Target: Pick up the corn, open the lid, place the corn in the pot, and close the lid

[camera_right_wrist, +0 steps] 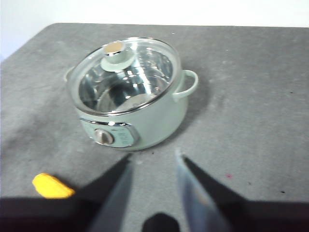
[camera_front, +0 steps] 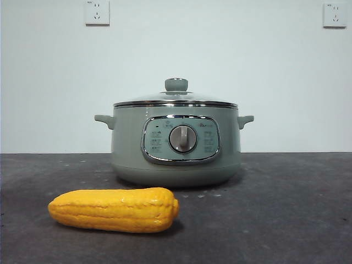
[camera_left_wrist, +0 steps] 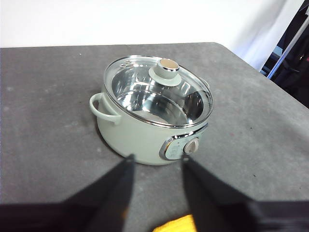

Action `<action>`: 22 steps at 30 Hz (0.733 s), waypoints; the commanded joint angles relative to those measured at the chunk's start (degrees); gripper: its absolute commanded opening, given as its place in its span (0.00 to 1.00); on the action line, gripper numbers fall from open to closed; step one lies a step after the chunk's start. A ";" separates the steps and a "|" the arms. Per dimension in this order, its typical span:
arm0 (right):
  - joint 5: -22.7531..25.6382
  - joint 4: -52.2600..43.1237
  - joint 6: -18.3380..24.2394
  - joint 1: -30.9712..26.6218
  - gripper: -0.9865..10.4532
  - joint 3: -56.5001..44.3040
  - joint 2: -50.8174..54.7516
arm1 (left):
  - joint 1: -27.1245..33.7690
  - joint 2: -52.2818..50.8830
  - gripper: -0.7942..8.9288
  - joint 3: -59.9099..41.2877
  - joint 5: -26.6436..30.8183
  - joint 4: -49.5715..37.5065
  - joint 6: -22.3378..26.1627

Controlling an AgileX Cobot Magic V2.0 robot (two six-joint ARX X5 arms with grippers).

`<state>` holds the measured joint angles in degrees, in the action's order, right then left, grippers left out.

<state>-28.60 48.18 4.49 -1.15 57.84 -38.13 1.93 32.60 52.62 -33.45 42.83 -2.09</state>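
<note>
The corn [camera_front: 115, 209] is a yellow-orange cob lying on its side on the dark table, in front of the pot and a little to its left. Only a tip of the corn [camera_left_wrist: 176, 225] shows in the left wrist view, and an end of the corn [camera_right_wrist: 50, 186] in the right wrist view. The sage-green pot [camera_front: 176, 144] stands behind it with the glass lid [camera_front: 176, 98] seated on top. My left gripper [camera_left_wrist: 157, 162] hovers open, high above the table near the pot [camera_left_wrist: 145, 135]. My right gripper [camera_right_wrist: 153, 159] also hovers open, short of the pot [camera_right_wrist: 140, 121]. Neither holds anything.
The dark grey table [camera_front: 286, 209] runs out to a white wall with two sockets [camera_front: 97, 12]. The table's far edge and corner [camera_left_wrist: 227, 48] show in the left wrist view, with dark equipment [camera_left_wrist: 297, 58] beyond it.
</note>
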 commanded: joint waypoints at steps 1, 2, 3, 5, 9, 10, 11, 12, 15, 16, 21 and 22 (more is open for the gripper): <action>-0.94 -0.13 -0.02 0.07 0.70 0.20 -0.02 | 0.13 0.24 0.73 0.42 -0.22 0.07 0.61; -1.70 -0.15 0.00 0.07 0.69 0.20 -0.02 | 0.11 0.42 0.73 0.42 -0.24 0.04 0.61; -2.47 -0.15 0.00 0.07 0.69 0.26 -0.02 | 0.13 0.50 0.73 0.42 -0.24 0.11 0.61; -3.50 -0.09 0.00 0.07 0.69 0.63 -0.02 | 0.11 0.74 0.73 0.42 -0.24 0.44 0.63; -7.39 -0.17 0.00 0.17 0.69 1.86 -1.40 | 0.11 1.03 0.73 0.42 -0.24 0.92 0.63; -8.96 -0.26 0.00 0.57 0.69 2.21 -2.01 | 0.13 1.05 0.73 0.42 -0.24 0.94 0.63; -10.54 -0.28 0.02 1.31 0.69 2.62 -2.75 | 0.11 1.05 0.73 0.42 -0.24 0.94 0.63; -11.58 -0.26 0.02 2.14 0.69 2.99 -3.56 | 0.11 1.07 0.73 0.42 -0.24 0.94 0.63; -13.46 -0.20 0.31 6.36 0.69 4.48 -6.95 | 0.11 1.07 0.73 0.42 -0.24 0.94 0.66; -13.40 -0.20 0.44 8.41 0.69 5.07 -8.31 | 0.11 1.11 0.73 0.42 -0.24 0.94 0.66; -11.08 0.00 2.10 20.41 0.69 7.87 -15.72 | 0.11 1.11 0.73 0.42 -0.24 1.42 0.66; -10.01 0.00 2.58 23.21 0.69 8.31 -17.57 | 0.11 1.14 0.73 0.42 -0.24 1.40 0.66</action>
<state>-38.92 48.14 5.61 20.01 65.91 -54.78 1.93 33.76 52.84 -33.54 44.40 -1.91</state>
